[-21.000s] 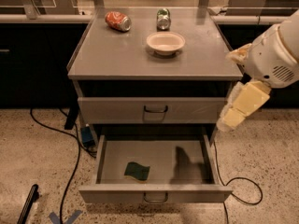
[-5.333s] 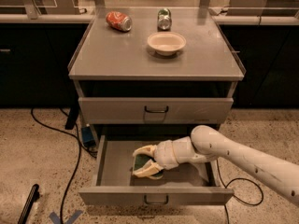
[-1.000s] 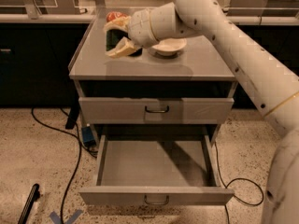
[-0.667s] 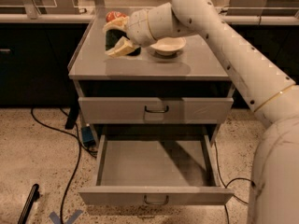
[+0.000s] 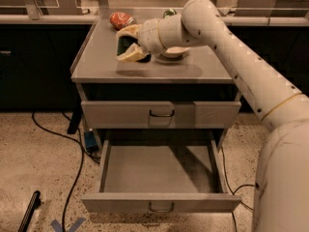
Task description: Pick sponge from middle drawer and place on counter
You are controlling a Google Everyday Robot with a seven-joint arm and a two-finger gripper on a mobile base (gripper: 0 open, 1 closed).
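My gripper (image 5: 123, 45) is over the left middle of the grey counter (image 5: 145, 70), just above its surface. It is shut on the dark green sponge (image 5: 128, 43), which shows between the two pale fingers (image 5: 130, 57). The white arm reaches in from the right across the cabinet. Below, the middle drawer (image 5: 161, 203) is pulled out and its grey floor is bare. The drawer above it (image 5: 161, 114) is closed.
A white bowl (image 5: 173, 52) sits on the counter, partly hidden behind my wrist. A crushed red can (image 5: 120, 20) and a green can (image 5: 169, 12) stand at the counter's back. Cables (image 5: 72, 178) and a black bar (image 5: 29, 211) lie on the speckled floor at left.
The sponge was in the middle drawer, then my gripper closed on it there. Now it is held over the counter. In the last second the gripper sank slightly.
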